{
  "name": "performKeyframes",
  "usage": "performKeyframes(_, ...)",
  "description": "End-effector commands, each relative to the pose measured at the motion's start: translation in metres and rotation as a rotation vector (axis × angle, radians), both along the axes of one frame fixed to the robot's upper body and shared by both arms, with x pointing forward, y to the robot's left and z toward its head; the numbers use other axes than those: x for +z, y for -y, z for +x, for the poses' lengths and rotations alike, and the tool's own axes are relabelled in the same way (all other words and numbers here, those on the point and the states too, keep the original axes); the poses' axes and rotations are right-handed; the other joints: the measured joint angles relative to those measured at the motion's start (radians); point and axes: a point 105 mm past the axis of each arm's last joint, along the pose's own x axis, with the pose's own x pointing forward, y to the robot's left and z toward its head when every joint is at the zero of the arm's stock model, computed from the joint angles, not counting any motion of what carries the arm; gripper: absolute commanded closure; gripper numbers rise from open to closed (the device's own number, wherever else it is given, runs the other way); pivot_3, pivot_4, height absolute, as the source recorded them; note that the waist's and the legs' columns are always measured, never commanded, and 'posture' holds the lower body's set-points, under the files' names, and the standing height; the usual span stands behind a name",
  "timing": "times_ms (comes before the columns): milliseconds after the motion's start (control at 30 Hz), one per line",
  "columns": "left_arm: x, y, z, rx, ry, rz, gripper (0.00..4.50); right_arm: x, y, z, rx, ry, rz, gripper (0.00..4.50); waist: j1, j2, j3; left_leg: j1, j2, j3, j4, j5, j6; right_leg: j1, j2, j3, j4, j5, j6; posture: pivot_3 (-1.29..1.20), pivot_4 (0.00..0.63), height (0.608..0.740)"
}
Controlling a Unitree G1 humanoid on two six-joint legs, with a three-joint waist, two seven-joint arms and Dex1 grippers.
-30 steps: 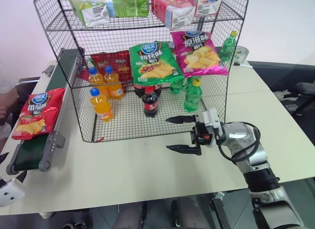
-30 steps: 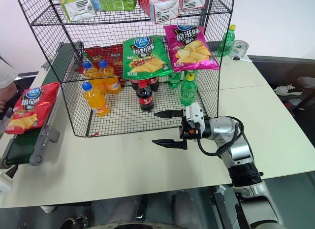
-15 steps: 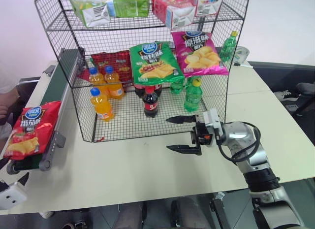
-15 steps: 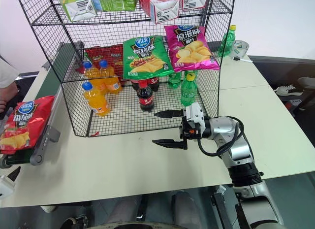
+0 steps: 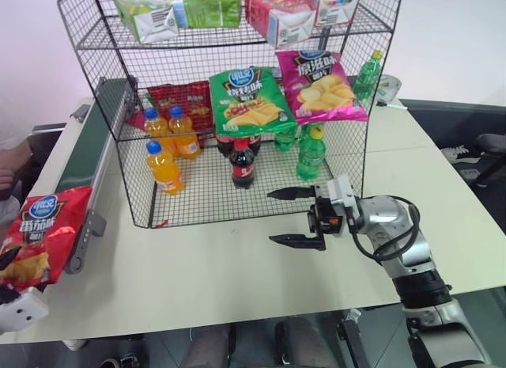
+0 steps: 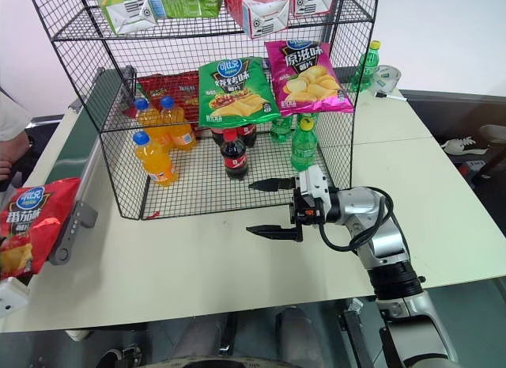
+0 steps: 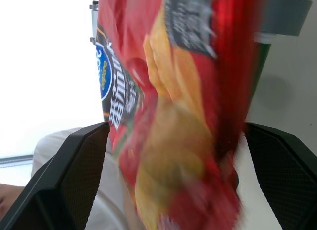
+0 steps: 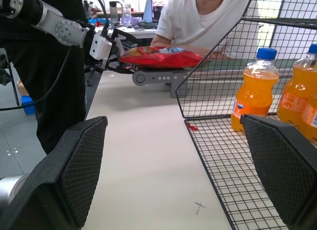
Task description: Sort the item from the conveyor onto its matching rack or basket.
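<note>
The item, a red crisp bag point(image 5: 39, 233), hangs over the near end of the dark green conveyor point(image 5: 91, 142) at the table's left edge. My left gripper point(image 7: 176, 126) sits just below that end, open, and the bag point(image 7: 168, 116) lies between its black fingers point(image 7: 74, 170) without being pinched. Its white body point(image 5: 22, 309) pokes out under the bag. My right gripper point(image 5: 269, 217) hovers open and empty over the table, level and pointing left, just in front of the black wire rack point(image 5: 229, 36).
The rack's bottom tier holds orange drink bottles point(image 5: 162, 166), a cola bottle point(image 5: 241, 164) and green bottles point(image 5: 310, 153). Green point(image 5: 249, 99) and pink point(image 5: 322, 85) crisp bags and a red one point(image 5: 182, 99) sit on the middle tier, cartons on top. A person point(image 8: 218, 17) sits beyond the conveyor.
The red bag rode down the belt toward me and now droops off its near end between my left gripper's fingers. Neither arm has moved.
</note>
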Motion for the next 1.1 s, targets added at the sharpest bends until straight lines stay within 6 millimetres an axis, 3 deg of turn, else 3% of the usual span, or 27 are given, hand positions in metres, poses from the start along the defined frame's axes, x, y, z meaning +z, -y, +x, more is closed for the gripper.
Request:
performKeyframes(33, 0.01, -0.003, 0.006, -0.004, 0.033, 0.021, 0.02, 0.008, 0.002, -0.001, 0.002, 0.036, 0.006, 0.0, 0.0, 0.0, 0.0, 0.0, 0.0, 0.0, 0.0, 0.0, 0.0, 0.0, 0.0, 0.0, 0.0, 0.0, 0.0, 0.0, 0.15, 0.74)
performKeyframes(67, 0.01, -0.003, 0.007, -0.002, 0.036, 0.024, 0.02, 0.007, 0.002, -0.001, 0.001, 0.035, 0.004, 0.0, 0.0, 0.0, 0.0, 0.0, 0.0, 0.0, 0.0, 0.0, 0.0, 0.0, 0.0, 0.0, 0.0, 0.0, 0.0, 0.0, 0.15, 0.74)
performKeyframes(167, 0.005, 0.001, 0.003, -0.024, 0.001, -0.037, 0.93, 0.007, 0.002, -0.001, 0.001, 0.038, 0.0, 0.0, 0.0, -0.001, 0.0, 0.0, 0.0, 0.0, 0.0, 0.0, 0.0, 0.0, 0.0, 0.0, 0.001, 0.0, 0.0, 0.0, 0.15, 0.74)
performKeyframes(400, 0.011, -0.004, -0.001, -0.011, 0.045, 0.002, 4.39, 0.013, 0.002, -0.008, 0.029, 0.036, 0.035, 0.0, 0.005, -0.002, -0.001, 0.0, 0.0, 0.0, 0.0, 0.0, 0.0, -0.001, 0.0, 0.0, 0.002, 0.0, 0.0, 0.0, 0.15, 0.74)
performKeyframes(567, 0.014, -0.007, -0.001, -0.001, 0.083, 0.018, 4.46, 0.023, 0.0, -0.018, 0.081, 0.036, 0.077, 0.0, 0.001, -0.003, -0.002, 0.001, 0.0, 0.0, 0.0, 0.0, 0.0, 0.0, 0.0, 0.0, 0.003, 0.0, 0.0, 0.0, 0.15, 0.74)
performKeyframes(833, 0.029, 0.006, 0.0, -0.057, 0.16, 0.025, 4.46, 0.018, -0.001, -0.013, 0.053, 0.037, 0.062, 0.0, -0.001, -0.004, -0.002, 0.001, 0.0, 0.0, 0.0, 0.0, 0.0, -0.001, 0.0, 0.001, 0.004, 0.0, 0.0, 0.0, 0.15, 0.74)
performKeyframes(1100, 0.071, 0.059, -0.004, -0.252, 0.23, 0.037, 4.46, 0.014, 0.004, -0.007, 0.031, 0.036, 0.054, 0.0, 0.002, -0.004, -0.002, 0.001, 0.0, 0.001, 0.001, 0.0, 0.0, 0.0, 0.0, 0.001, 0.004, 0.0, 0.0, 0.0, 0.15, 0.74)
